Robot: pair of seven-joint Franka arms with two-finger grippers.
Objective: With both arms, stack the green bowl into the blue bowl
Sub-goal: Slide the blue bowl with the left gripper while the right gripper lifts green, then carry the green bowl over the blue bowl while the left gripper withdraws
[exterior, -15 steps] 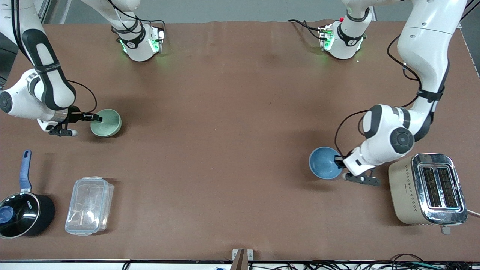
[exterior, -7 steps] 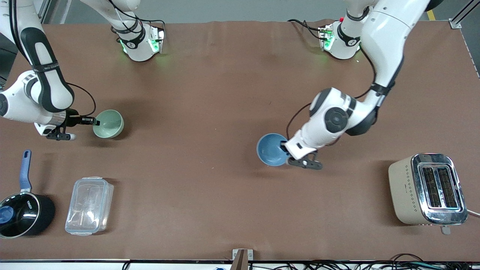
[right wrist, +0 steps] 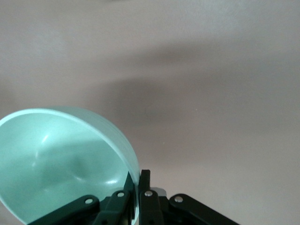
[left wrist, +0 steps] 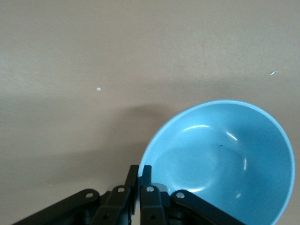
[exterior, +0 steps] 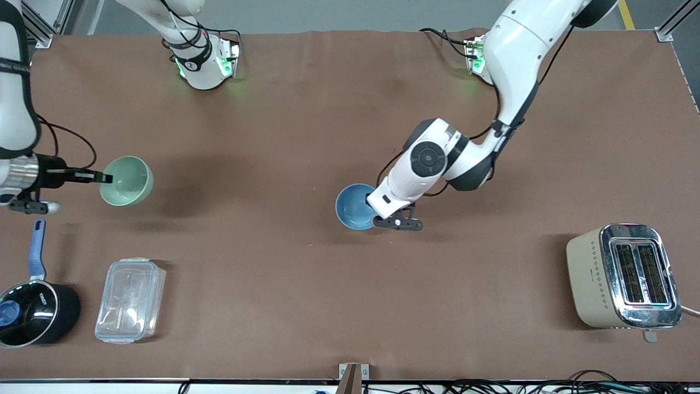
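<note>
My left gripper [exterior: 373, 212] is shut on the rim of the blue bowl [exterior: 353, 207] and holds it over the middle of the table. In the left wrist view the gripper [left wrist: 139, 172] pinches the rim of the blue bowl [left wrist: 225, 159], one finger inside and one outside. My right gripper [exterior: 105, 178] is shut on the rim of the green bowl [exterior: 128, 181] and holds it tilted above the table at the right arm's end. In the right wrist view the gripper [right wrist: 138, 180] clamps the green bowl [right wrist: 61, 154] by its rim.
A black saucepan with a blue handle [exterior: 30, 306] and a clear lidded plastic box [exterior: 130, 300] sit near the front camera at the right arm's end. A beige toaster [exterior: 623, 276] stands at the left arm's end.
My left arm has carried the blue bowl from beside the toaster toward the table's middle. My right arm has lifted the green bowl and drawn it toward the right arm's end.
</note>
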